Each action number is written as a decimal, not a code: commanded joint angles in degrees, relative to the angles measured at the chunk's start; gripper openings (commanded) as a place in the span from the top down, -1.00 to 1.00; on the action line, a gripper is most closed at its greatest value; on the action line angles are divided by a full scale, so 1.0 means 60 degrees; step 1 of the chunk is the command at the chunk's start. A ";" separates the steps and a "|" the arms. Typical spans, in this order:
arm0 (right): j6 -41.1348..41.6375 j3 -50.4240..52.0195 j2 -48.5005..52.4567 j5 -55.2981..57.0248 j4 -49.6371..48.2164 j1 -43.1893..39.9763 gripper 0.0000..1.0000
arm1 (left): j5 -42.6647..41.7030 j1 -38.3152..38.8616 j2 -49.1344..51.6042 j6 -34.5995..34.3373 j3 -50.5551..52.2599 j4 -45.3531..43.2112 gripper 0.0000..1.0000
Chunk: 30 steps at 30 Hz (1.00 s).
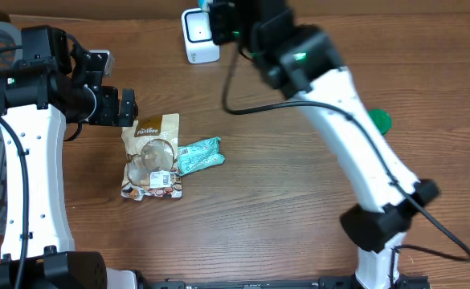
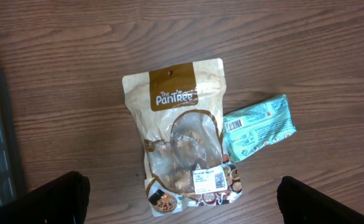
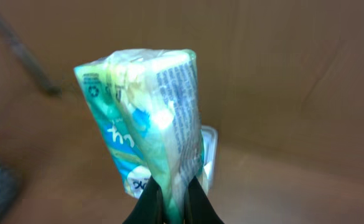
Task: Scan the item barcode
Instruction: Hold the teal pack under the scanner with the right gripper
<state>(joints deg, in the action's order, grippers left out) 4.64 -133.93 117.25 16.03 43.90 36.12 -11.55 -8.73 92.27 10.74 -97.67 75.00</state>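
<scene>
Two robot arms at a wooden desk (image 1: pixel 283 177), partway through scanning goods. The right hand (image 3: pixel 173 196) is pinched shut on the lower end of a green-and-white packet (image 3: pixel 150 118), which is held upright off the desk at the far edge, just in front of a white scanner (image 1: pixel 198 36). So pick-up and carry look done. Whether a scan has registered cannot be told.

The left hand (image 1: pixel 120 107) is spread wide and holds nothing, hovering beside a brown pouch (image 1: pixel 153 156) and a second packet (image 1: pixel 198 155) that lie touching on the desk, probably yet to be scanned.

The held packet is shown only by the right wrist view, with fine print on its side and no clear barcode; from overhead it is mostly out of frame. The printed codes on the two lying items are shown by the left wrist view. The arms' positions are given only from overhead.
</scene>
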 commanded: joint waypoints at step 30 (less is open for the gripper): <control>-0.9100 0.0091 0.5501 0.2277 -0.6477 -0.0102 0.92 | -0.0004 0.0022 -0.0113 0.0178 -0.0178 -0.0044 -0.99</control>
<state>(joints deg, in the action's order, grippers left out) -49.71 -133.38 150.56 30.22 5.48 35.97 -11.57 -8.73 92.27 10.74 -97.67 74.98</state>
